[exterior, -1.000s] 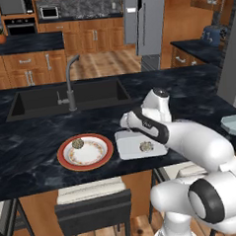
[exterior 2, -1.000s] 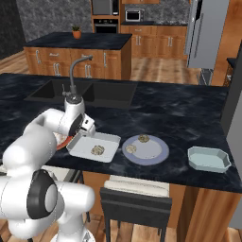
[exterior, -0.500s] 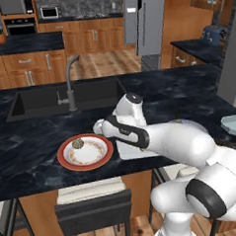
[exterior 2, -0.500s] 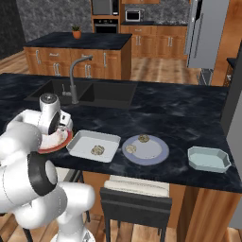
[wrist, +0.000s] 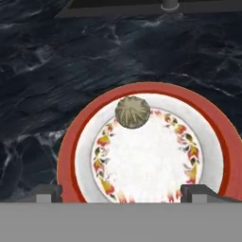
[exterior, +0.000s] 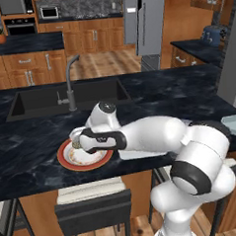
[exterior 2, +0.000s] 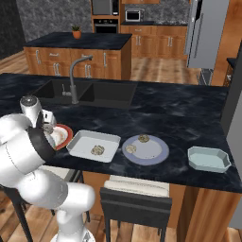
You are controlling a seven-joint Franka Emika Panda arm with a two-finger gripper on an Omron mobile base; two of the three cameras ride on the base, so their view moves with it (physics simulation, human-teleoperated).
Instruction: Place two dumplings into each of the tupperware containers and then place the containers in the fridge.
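Note:
My gripper (wrist: 121,191) hangs open just above the red-rimmed plate (wrist: 75,137), its fingertips (wrist: 47,191) wide apart and holding nothing. One beige dumpling (wrist: 132,111) lies on the plate's far side, ahead of the fingers. Seen from the left base, the gripper (exterior: 77,142) hovers over the plate's left part. A round blue-grey plate (exterior 2: 153,152) holds two dumplings (exterior 2: 143,138). A pale blue tupperware container (exterior 2: 208,159) sits empty to the right. Another dumpling (exterior 2: 98,150) lies in the white square tray (exterior 2: 82,142). The fridge (exterior 2: 204,33) stands at the back right.
A sink (exterior: 64,98) with a tall faucet (exterior: 70,83) lies behind the plate. A stool (exterior: 93,205) stands under the counter's front edge. A kitchen island (exterior 2: 78,45) and wooden cabinets fill the background.
The arm has swung left from over the white square tray to over the red-rimmed plate. The gripper stayed open and empty.

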